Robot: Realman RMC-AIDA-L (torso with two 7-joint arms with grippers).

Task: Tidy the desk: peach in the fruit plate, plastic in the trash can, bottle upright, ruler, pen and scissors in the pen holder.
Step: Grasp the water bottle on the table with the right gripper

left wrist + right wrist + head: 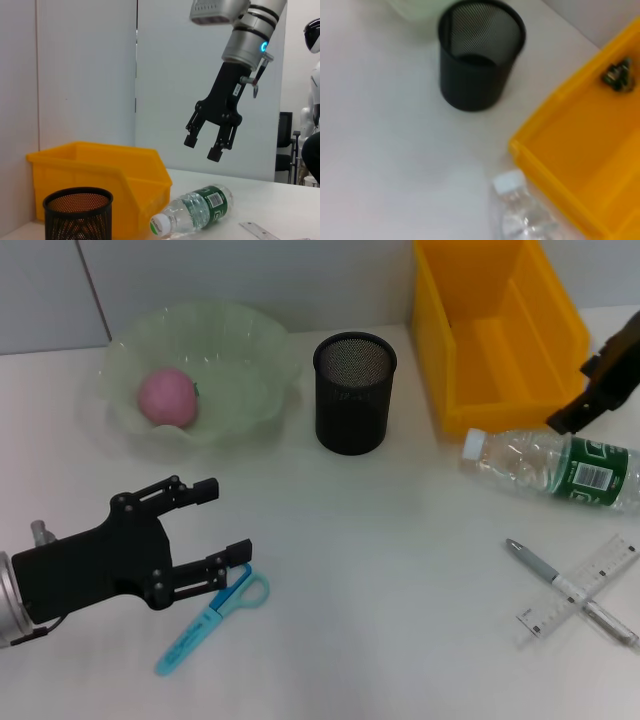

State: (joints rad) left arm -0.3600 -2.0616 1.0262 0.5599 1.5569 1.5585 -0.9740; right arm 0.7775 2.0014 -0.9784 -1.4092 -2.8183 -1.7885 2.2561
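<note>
A robotics lab: white partition walls [85, 70], office chair [286, 135], another white robot [314, 75]

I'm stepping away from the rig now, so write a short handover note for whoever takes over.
Left gripper: open, empty, raised beside the blue scissors.
Right gripper: open, empty, above the bottle.
Done: peach in the fruit plate; something small and dark, perhaps the plastic, lies in the yellow bin.
Left: bottle lies on its side; pen and ruler lie crossed on the desk; mesh pen holder looks empty.
</note>
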